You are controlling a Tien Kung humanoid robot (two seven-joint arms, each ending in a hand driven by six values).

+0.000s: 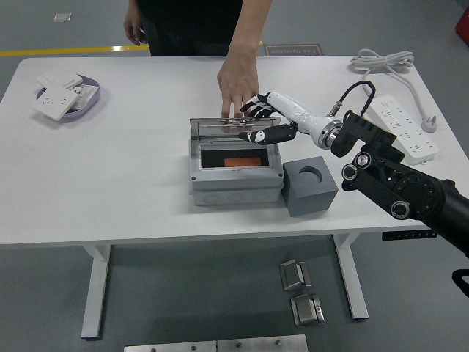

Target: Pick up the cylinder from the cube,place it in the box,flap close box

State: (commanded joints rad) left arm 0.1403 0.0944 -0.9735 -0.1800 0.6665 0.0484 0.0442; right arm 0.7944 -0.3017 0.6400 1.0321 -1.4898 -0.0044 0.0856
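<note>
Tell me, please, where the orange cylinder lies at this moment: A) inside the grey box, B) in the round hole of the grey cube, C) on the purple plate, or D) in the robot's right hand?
A: the orange cylinder lies inside the grey box, under its half-lowered lid, while the grey cube has an empty hole and the right hand rests on the lid.
</note>
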